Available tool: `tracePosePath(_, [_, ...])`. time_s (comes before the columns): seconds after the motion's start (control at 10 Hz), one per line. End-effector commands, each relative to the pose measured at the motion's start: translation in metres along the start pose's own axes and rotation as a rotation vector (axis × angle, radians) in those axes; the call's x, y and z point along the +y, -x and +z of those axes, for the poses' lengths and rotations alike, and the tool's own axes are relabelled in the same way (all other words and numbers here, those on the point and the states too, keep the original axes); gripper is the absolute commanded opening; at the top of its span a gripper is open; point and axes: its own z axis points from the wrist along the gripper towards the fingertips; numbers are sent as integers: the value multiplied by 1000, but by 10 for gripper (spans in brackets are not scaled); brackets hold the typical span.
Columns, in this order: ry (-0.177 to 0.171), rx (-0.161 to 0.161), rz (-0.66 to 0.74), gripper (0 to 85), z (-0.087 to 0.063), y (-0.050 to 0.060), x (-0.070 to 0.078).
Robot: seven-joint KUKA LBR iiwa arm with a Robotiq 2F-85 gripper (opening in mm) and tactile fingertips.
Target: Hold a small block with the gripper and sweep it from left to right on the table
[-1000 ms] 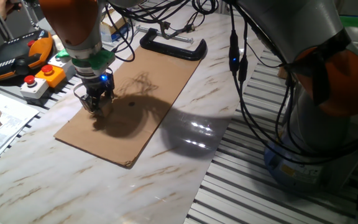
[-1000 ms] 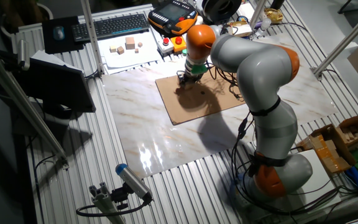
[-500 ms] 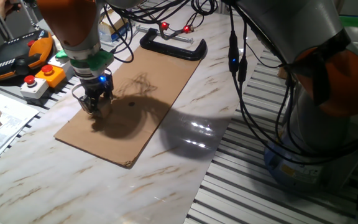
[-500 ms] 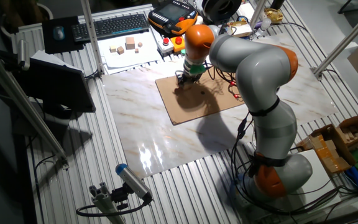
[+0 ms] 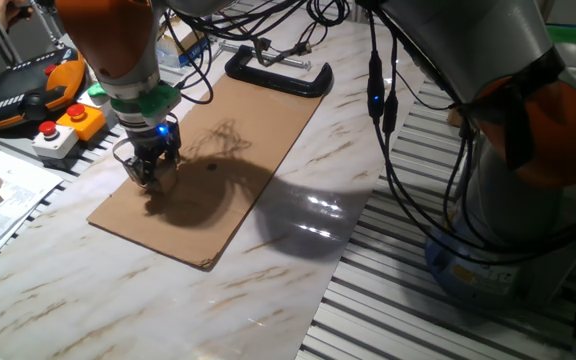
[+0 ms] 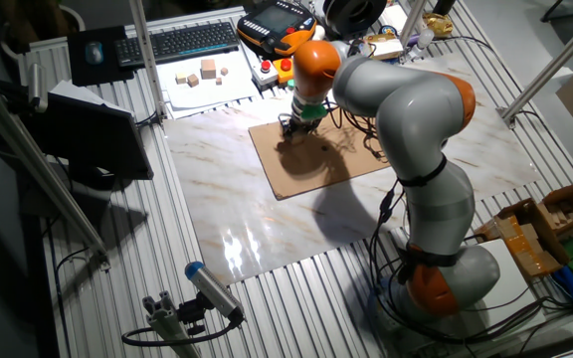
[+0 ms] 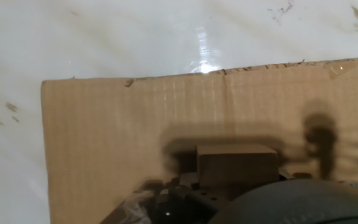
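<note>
Gripper (image 5: 148, 176) at left of frame, jaws clamped on small block (image 7: 236, 163), low over cardboard sheet (image 5: 258, 130) on table (image 5: 268, 290). Best: steady height, firm grip, level sweep rightward.

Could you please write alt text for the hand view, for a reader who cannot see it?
The small block sits low in the frame against a brown cardboard sheet, casting a shadow. Beyond the sheet's far edge lies the white marble table; dark, blurred gripper parts fill the bottom.
</note>
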Motion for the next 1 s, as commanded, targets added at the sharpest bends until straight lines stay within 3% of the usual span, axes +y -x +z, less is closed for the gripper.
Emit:
tracePosePath(0.0, [-2,0,1,7,-1,0,2])
tracePosePath(0.9, [-8,1,8,7,-3,-3,15])
